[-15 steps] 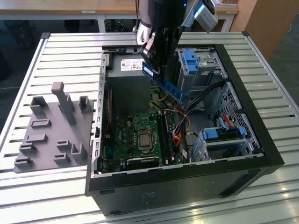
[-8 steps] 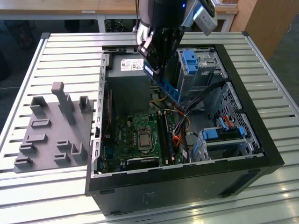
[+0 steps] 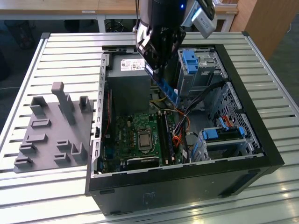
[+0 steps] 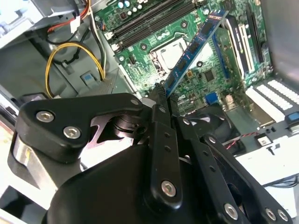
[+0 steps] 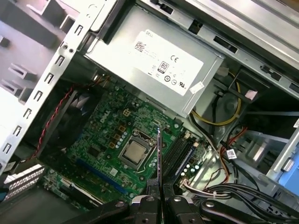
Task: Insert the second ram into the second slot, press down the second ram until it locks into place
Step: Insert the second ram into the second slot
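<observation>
Clearly the tool point(image 4: 163, 94) clamps the second ram point(image 4: 194, 46) above the motherboard point(image 4: 205, 79) (edge-on in the first wrist view).

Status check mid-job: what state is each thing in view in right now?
tool: shut on the second ram.
second ram: held by one end, tilted, in the air above the motherboard, not in a slot.
computer case: lying on its side, side panel off, interior open.
processor socket: uncovered, no cooler on it.
</observation>
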Action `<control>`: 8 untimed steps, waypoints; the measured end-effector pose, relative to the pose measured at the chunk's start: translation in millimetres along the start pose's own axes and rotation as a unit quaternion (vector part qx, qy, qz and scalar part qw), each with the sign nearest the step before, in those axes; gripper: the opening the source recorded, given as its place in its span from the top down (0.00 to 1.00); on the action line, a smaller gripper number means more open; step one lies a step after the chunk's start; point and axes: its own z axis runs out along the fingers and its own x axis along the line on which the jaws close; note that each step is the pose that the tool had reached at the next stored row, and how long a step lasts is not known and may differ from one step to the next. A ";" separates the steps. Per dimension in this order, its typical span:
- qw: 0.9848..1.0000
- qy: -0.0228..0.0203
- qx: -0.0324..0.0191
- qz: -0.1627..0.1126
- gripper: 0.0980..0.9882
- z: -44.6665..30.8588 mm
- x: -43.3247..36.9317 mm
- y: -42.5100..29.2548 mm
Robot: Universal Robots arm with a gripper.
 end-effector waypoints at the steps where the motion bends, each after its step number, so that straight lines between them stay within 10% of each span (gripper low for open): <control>1: 1.000 0.000 0.000 0.006 0.96 0.0 0.0 0.0; 8: 0.999 0.000 -0.002 0.048 0.96 0.0 0.0 0.0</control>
